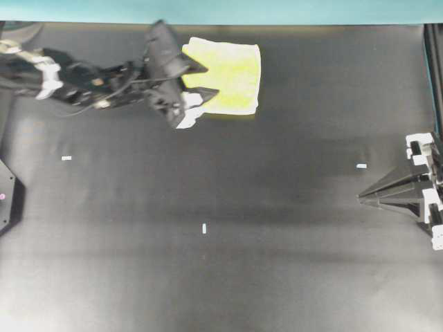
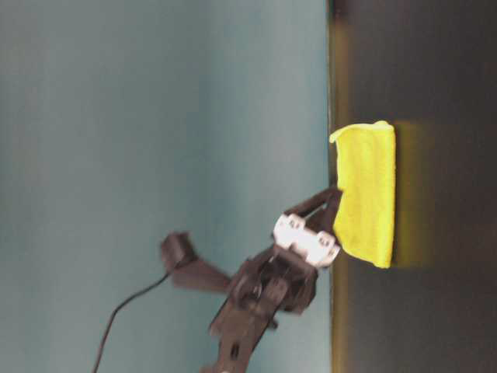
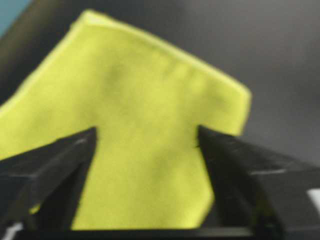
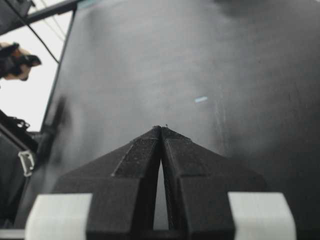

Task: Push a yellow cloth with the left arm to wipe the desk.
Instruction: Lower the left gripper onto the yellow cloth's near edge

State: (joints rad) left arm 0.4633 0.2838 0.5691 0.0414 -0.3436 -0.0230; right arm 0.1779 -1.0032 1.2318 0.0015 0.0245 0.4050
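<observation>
The yellow cloth [image 1: 232, 72] lies folded flat on the black desk [image 1: 208, 277] at the far middle, close to the teal border. My left gripper [image 1: 211, 79] reaches in from the left, open. Its two black fingers are spread over the cloth's left edge. In the left wrist view the cloth [image 3: 150, 85] fills the gap between the spread fingers of the left gripper [image 3: 147, 129]. The table-level view shows the left gripper [image 2: 330, 221] low at the cloth [image 2: 366, 186]. My right gripper [image 1: 360, 198] rests shut and empty at the right edge, also seen in its wrist view [image 4: 161, 127].
Small white tape marks sit at the left [image 1: 66, 158], middle [image 1: 204, 228] and right [image 1: 361, 166] of the desk. The teal border strip [image 1: 221, 10] runs along the far edge just behind the cloth. Black frame parts stand at the left and right edges.
</observation>
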